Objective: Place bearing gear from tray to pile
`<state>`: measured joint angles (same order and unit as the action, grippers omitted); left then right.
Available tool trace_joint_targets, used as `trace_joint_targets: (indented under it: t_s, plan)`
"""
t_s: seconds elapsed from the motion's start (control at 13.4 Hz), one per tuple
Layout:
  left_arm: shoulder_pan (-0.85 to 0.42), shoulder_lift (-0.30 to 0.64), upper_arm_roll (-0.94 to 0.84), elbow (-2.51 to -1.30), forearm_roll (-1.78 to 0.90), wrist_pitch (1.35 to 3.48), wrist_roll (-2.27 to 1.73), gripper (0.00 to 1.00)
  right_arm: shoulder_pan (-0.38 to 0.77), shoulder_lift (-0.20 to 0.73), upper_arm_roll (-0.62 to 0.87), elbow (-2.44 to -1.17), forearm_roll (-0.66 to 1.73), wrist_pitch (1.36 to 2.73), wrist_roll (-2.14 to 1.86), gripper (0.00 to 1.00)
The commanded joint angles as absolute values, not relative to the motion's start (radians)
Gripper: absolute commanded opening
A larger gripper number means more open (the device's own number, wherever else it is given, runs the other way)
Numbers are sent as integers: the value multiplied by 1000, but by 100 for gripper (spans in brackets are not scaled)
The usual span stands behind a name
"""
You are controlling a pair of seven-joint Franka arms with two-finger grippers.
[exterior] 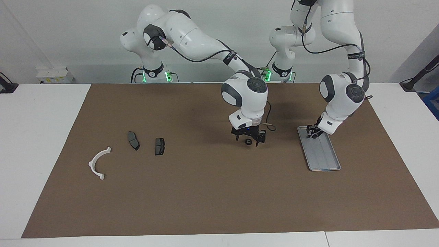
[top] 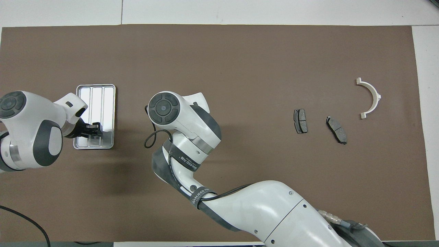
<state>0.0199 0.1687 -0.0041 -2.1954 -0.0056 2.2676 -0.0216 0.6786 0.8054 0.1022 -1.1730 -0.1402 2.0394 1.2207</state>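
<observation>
Over the brown mat, the right gripper (exterior: 249, 138) straddles the bearing gear (exterior: 247, 141) with spread fingers, while the left gripper (exterior: 312, 132), fingers unclear, is at the tray (exterior: 325, 158).

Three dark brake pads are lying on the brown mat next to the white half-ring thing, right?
Not quite. There are two dark brake pads, not three. The facing view shows them lying on the brown mat next to the white half-ring bracket, just as you said.
</observation>
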Motion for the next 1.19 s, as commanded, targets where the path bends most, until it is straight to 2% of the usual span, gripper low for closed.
trace_joint_targets:
  t_s: [0.0,0.45,0.52,0.67,0.82,0.97,1.12]
  plan:
    - [34,155,-14,-2220,11,2298,-28,44,676,856,121,-1114,-152,2022,1243,100]
    - [32,161,-14,-2220,11,2309,-29,43,689,874,123,-1118,-147,2013,1241,98]
    - [34,161,-15,-2220,11,2316,-29,39,684,874,123,-1118,-146,2011,1241,96]
    - [34,160,-14,-2226,11,2316,-31,24,683,874,124,-1120,-140,2005,1241,91]
    - [34,160,-14,-2223,11,2304,-44,5,683,874,123,-1120,-91,2006,1243,90]
    - [32,152,-15,-2185,8,2252,-66,2,683,873,124,-1120,-71,2006,1243,90]
    - [23,137,-17,-2093,5,2112,-106,2,678,871,123,-1123,-66,2006,1241,86]
